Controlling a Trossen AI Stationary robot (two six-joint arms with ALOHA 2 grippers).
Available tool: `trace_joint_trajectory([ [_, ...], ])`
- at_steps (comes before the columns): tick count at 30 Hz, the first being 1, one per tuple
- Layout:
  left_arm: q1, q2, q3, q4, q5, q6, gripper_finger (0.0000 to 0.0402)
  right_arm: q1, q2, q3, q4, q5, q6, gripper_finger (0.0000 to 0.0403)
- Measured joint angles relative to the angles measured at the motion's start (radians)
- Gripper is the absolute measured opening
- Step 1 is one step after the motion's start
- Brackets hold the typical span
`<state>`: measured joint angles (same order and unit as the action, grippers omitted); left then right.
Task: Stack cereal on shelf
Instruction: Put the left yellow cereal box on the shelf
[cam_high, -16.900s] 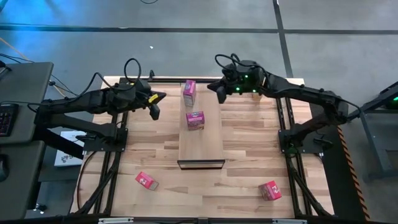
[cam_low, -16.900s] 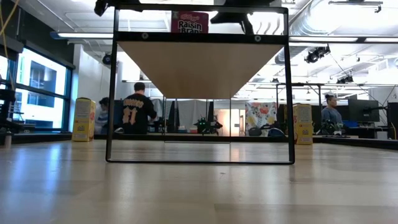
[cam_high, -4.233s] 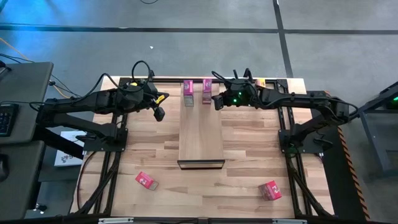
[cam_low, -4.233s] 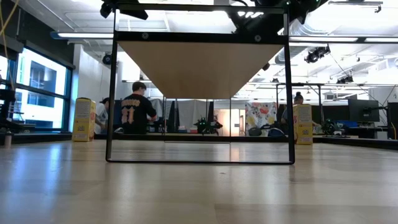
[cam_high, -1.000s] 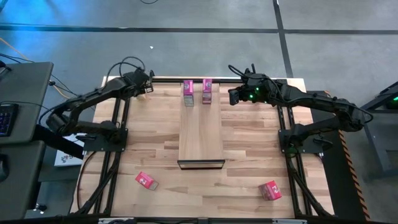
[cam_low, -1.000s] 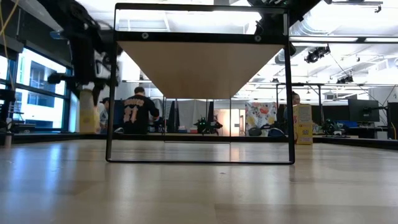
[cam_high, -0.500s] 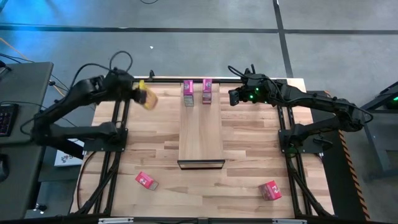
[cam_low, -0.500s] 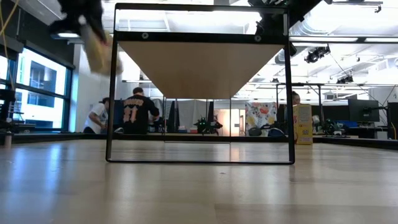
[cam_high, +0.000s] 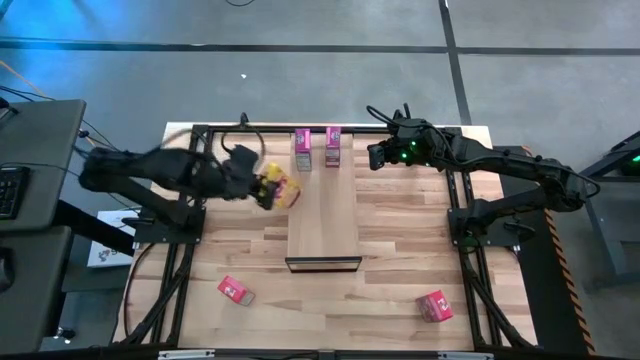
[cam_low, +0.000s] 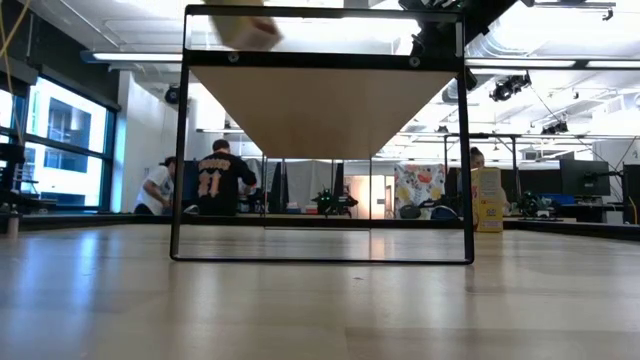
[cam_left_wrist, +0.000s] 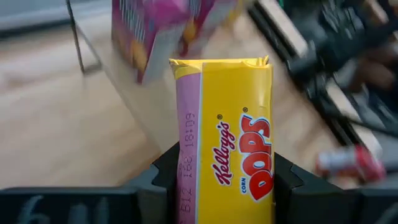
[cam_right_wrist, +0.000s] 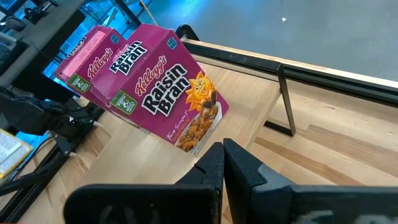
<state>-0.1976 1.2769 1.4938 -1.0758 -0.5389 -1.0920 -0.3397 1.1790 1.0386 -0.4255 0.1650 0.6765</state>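
Observation:
The shelf (cam_high: 322, 215) is a pale plank running from the table's far edge toward the near one, with a dark frame (cam_low: 185, 150) at its near end. Two magenta cereal boxes (cam_high: 303, 148) (cam_high: 332, 146) stand on its far end. My left gripper (cam_high: 266, 187) is shut on a yellow cereal box (cam_high: 280, 188) in the air just left of the plank; in the low view this yellow box (cam_low: 245, 25) shows blurred above the frame. My right gripper (cam_high: 373, 155) hovers shut, right of the magenta boxes (cam_right_wrist: 177, 93). My left gripper pinches the yellow box (cam_left_wrist: 224, 137) between its two fingers (cam_left_wrist: 163, 180), one on each of its broad faces (cam_left_wrist: 186, 180), at the end nearest the wrist. The fingers slant downward, coming from the table's left. The box juts out beyond the fingers, lifted clear of table and shelf.
Two red-pink boxes lie on the table near its front edge, one at the left (cam_high: 235, 291) and one at the right (cam_high: 434, 305). Another yellow box (cam_low: 487, 200) stands at the far right. People show in the room beyond the table.
My left gripper has risen from the table's far left corner with the yellow box and swung right and nearer, toward the shelf, rolling as it went. The box is now lifted clear, beside the plank's left edge.

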Motion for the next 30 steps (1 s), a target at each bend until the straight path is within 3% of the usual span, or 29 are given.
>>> trace_joint_trajectory([
  [3, -0.052, 0.098, 0.061, -0.012, -0.167, -0.071, 0.0125, 0.000, 0.000, 0.000, 0.000, 0.000, 0.001, 0.0000],
  [5, -0.067, 0.155, 0.085, -0.038, -0.203, -0.105, 0.0125, 0.000, 0.000, 0.000, 0.000, 0.001, 0.001, 0.0000],
  [14, -0.033, 0.309, 0.105, -0.104, -0.206, -0.242, 0.0125, -0.001, 0.000, 0.000, 0.000, 0.023, 0.004, 0.0000],
  [30, 0.011, 0.334, 0.105, -0.106, -0.214, -0.188, 0.0143, -0.001, 0.000, 0.000, 0.001, 0.024, -0.003, 0.0000],
])
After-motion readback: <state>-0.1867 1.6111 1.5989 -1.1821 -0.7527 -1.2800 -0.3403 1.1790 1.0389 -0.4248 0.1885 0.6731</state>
